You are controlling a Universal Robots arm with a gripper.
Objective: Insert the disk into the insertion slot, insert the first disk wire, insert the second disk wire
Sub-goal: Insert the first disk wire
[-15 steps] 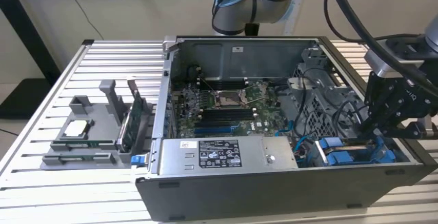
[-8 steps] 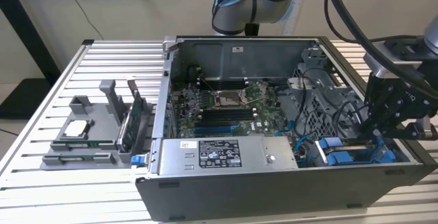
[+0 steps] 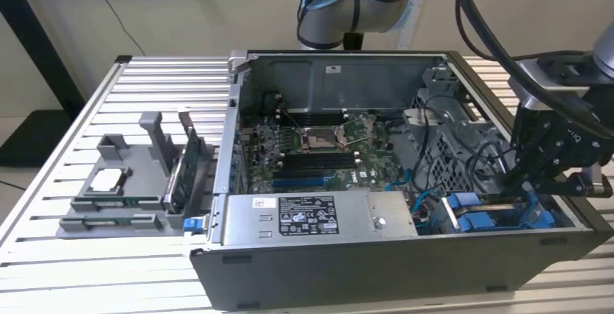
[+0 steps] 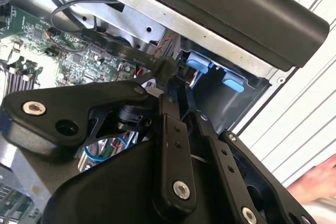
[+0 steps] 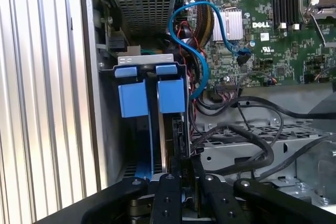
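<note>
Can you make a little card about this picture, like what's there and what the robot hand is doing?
place: open computer case on a slatted table
gripper: down in the case, shut on a black wire
insertion slot: grey metal, blue fittings
disk: looks already in the slot

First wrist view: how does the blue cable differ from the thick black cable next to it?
The blue cable is thin and bright, while the black cable is clearly thicker and dark. The blue cable arcs over the motherboard and ends at a connector on it, while the black cable curls across the grey perforated cage. Both are slack, curved runs inside the open case.
</note>
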